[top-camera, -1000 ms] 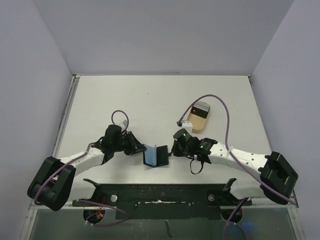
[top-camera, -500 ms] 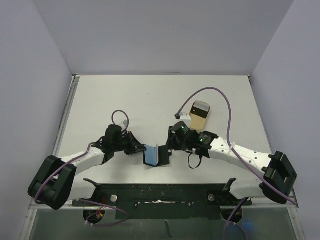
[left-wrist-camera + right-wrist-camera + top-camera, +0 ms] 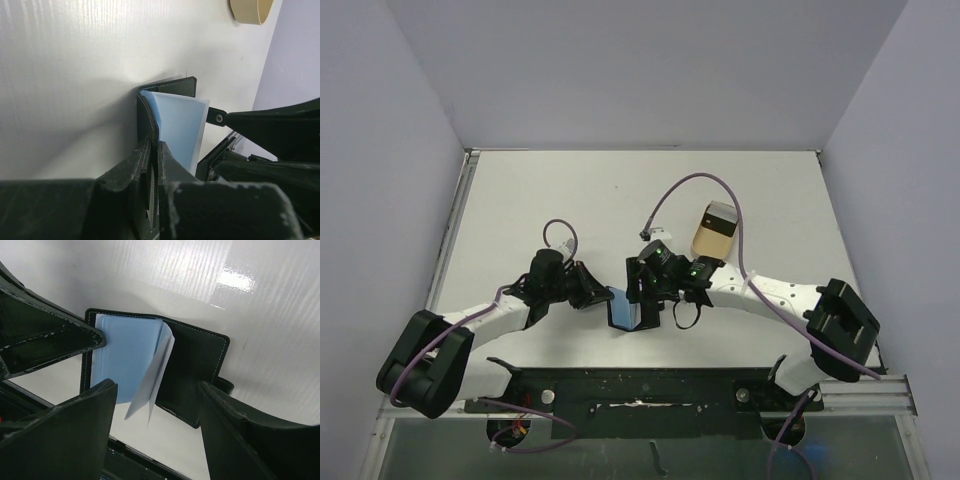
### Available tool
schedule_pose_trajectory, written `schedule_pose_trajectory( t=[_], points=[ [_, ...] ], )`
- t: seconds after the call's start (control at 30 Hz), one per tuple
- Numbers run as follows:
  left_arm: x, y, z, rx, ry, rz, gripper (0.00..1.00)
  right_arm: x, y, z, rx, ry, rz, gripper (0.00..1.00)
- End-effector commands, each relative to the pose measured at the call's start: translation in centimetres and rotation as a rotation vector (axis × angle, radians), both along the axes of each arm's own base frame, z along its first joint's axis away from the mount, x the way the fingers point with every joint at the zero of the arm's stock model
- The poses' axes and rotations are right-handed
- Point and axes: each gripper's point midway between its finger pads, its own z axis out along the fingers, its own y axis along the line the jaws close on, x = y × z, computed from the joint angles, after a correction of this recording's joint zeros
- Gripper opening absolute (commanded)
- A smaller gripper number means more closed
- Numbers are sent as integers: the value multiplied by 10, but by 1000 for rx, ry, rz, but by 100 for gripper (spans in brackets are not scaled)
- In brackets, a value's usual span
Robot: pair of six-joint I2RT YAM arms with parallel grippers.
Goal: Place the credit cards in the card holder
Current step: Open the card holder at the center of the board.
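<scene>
Card holder held ready: the black card holder (image 3: 192, 370) stands propped open like a book near the front edge of the white tabletop (image 3: 570, 200). Its left cover is clenched edgewise in the left pincer (image 3: 153, 147), while the right pincer (image 3: 157, 390), jaws spread wide and grasping nothing, hovers over the open fold. The credit cards (image 3: 713, 238) lie well apart from it, in the beige tray (image 3: 247, 12) farther back on the right. The tray's tan-gold floor shows plainly from above; a dark patch at the tray's far end may be a card, though it is too small to tell. The holder looks light and floppy: its thin bluish inner panels (image 3: 127, 355) sag and curl loose from the cover. It likely needs that pinch on the stiffer stitched cover, clear of the snap-strap tab (image 3: 226, 386), to present a pocket. The cards look light, rigid and slick, lying flat with little edge to catch. A hold across the short edges, or a tilt against the tray's rim, seems the surest way up; a loose pinch could let one skid.
</scene>
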Motion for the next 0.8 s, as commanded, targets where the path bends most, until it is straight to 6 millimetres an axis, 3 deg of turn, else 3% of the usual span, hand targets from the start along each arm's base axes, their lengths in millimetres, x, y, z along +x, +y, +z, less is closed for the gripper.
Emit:
schedule_pose_trajectory(
  t=[0.0,0.17,0.33,0.77],
  points=[
    [7,-7,12,-38,-54,-8,1,4,27,4,50,-6,69,66],
    [5,-3,4,0,-43,-8,2,-3,39,-13,77,36,108,71],
    [6,-3,9,-6,-64,-14,0,-10,46,-23,101,69,138,78],
    [6,-4,7,-1,-51,-24,0,-11,35,-48,15,99,118,76]
  ],
)
